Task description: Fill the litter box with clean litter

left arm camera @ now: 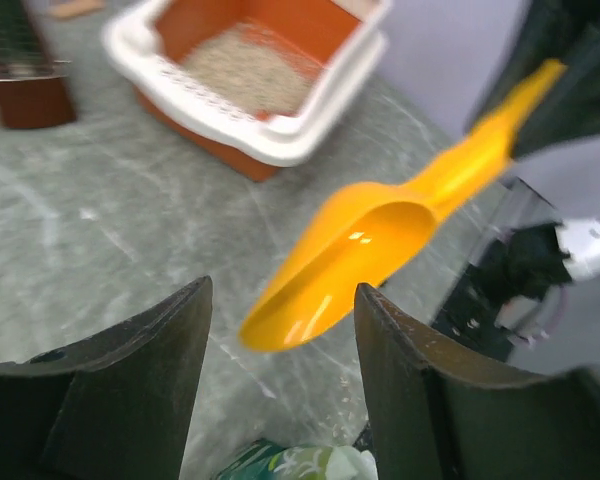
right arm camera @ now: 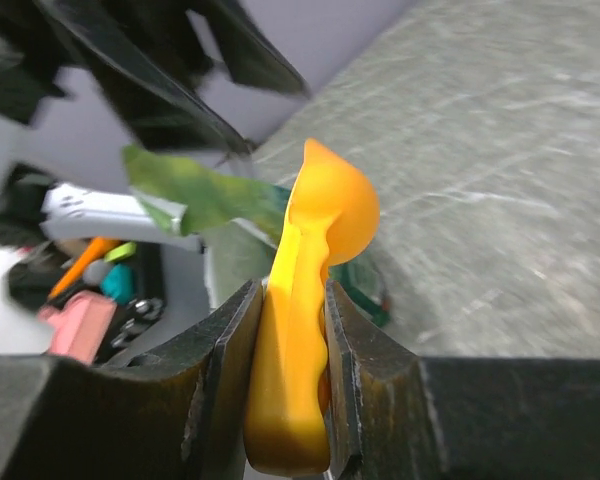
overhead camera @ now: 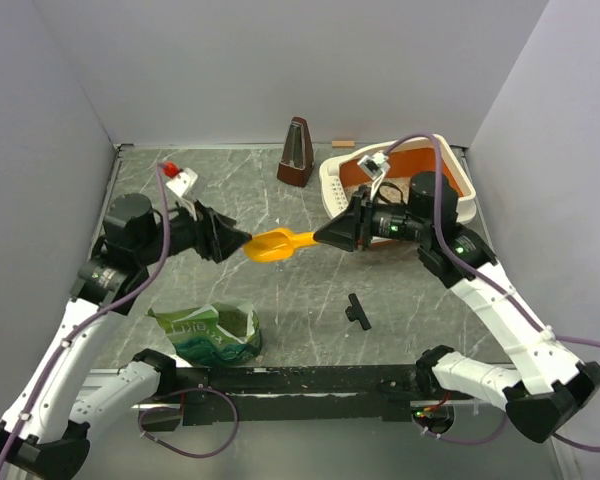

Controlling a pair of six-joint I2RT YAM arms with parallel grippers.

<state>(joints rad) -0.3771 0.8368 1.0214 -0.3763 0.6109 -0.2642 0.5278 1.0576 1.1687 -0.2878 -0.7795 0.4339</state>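
Mid-bench, two robot arms meet over a glossy orange plastic scoop (overhead camera: pixel 278 245) held clear of the grey marbled bench (overhead camera: pixel 280 300). The right gripper (overhead camera: pixel 325 238) is clamped on the scoop's handle, both jaws pressed flat against it in the right wrist view. The left gripper (overhead camera: pixel 235 243) stands with its jaws spread to either side of the bowl's tip, with no contact to be made out. The scoop's long axis runs across the bench from one gripper to the other, handle towards the right arm and bowl towards the left, and the bowl looks empty from the left wrist camera. The litter box (overhead camera: pixel 332 185), a cream-white rectangular plastic tray with an orange inside and a slotted rim, sits at the far right of the bench, just behind the right gripper and well apart from the left one. A bed of clean litter (left arm camera: pixel 245 70), pale beige granules, already covers part of its floor. The crinkly green bag (overhead camera: pixel 208 333) lies open at the near edge, by the left arm's base, on the side the bowl faces. With the handle in its grip, the right arm is the nearer to the tray, so any pour would likely mean swinging the bowl back towards the far right
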